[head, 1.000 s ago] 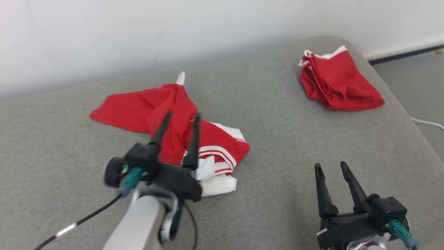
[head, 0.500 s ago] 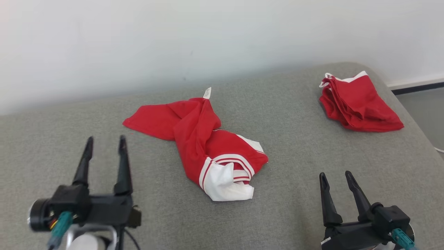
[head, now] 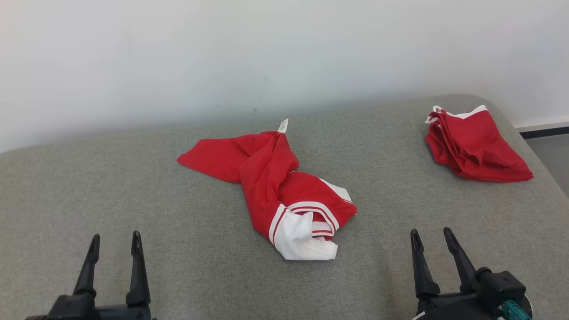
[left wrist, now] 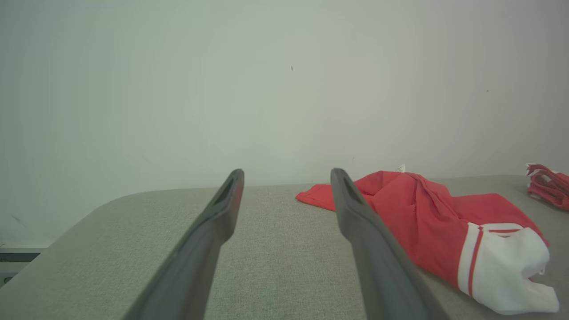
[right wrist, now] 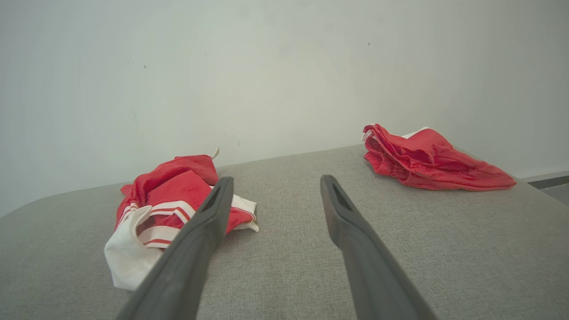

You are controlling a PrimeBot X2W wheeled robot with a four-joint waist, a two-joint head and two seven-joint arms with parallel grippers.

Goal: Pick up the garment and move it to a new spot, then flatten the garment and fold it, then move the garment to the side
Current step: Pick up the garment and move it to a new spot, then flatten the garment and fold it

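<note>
Head view, left to right. My left pincer (head: 115, 234) stands at the lower left, fingers spread wide, holding nothing, well apart from the cloth. The garment (head: 275, 186) lies crumpled mid-surface: soft red cloth, twisted, with a white panel edged in red stripes at its near end and a small white label at the far end. My right pincer (head: 430, 230) likewise gapes empty. A second red garment (head: 475, 146), folded, rests near the far right corner. The surface (head: 133, 178) is grey woven fabric, round-cornered. Count: two garments, two pincers.
</note>
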